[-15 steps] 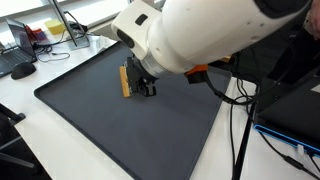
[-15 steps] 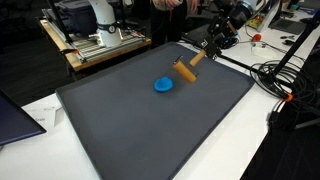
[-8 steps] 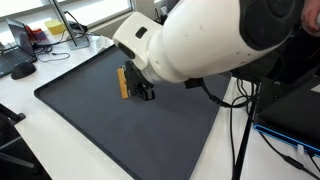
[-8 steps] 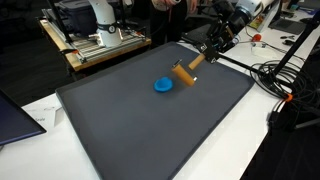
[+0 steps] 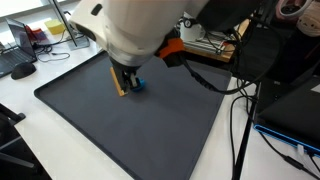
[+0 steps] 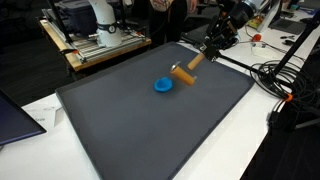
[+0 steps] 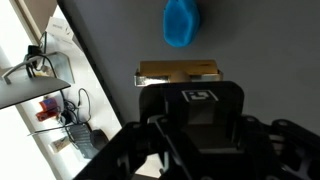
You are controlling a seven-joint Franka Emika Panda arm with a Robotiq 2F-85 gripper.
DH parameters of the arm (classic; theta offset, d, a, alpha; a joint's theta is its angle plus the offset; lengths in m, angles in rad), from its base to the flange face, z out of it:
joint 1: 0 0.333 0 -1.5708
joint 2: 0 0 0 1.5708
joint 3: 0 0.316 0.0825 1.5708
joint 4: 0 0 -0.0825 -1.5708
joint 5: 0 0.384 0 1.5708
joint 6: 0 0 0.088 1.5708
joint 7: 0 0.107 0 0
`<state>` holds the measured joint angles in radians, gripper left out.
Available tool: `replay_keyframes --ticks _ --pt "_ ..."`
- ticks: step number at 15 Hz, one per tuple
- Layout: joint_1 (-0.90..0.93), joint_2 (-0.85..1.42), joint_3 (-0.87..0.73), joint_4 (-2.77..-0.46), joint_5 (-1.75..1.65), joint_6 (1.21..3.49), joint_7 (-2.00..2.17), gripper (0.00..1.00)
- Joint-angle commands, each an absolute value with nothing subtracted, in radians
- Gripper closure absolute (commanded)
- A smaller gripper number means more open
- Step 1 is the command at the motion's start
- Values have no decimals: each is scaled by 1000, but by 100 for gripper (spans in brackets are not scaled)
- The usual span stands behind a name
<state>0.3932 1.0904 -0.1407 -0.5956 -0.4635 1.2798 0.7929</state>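
My gripper [image 6: 211,44] is shut on the upper end of a wooden bar [image 6: 186,69], which slants down toward the dark grey mat [image 6: 150,130]. The bar's lower end hangs well above the mat, near a blue round disc [image 6: 163,85]. In an exterior view the arm's white bulk hides most of the gripper [image 5: 128,78]; the wooden bar [image 5: 119,82] and a bit of the blue disc [image 5: 138,84] show beneath it. From the wrist, the wooden bar [image 7: 178,72] lies across just beyond the gripper [image 7: 186,96], with the blue disc [image 7: 180,22] farther out.
A laptop [image 6: 15,115] sits on the white table by the mat's near corner. Cables [image 6: 275,80] lie beside the mat's far side. A wooden cart with equipment [image 6: 95,40] stands behind. A mouse and keyboard [image 5: 20,68] sit off the mat.
The arm has swung, its white bulk shifting left and up in an exterior view, which uncovers the blue disc. The bar's lower end has crept slightly toward the disc.
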Motion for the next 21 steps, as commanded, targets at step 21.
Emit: replay_keyframes --ticks 21 --pt "-74 972 86 -567 -98 1337 257 52"
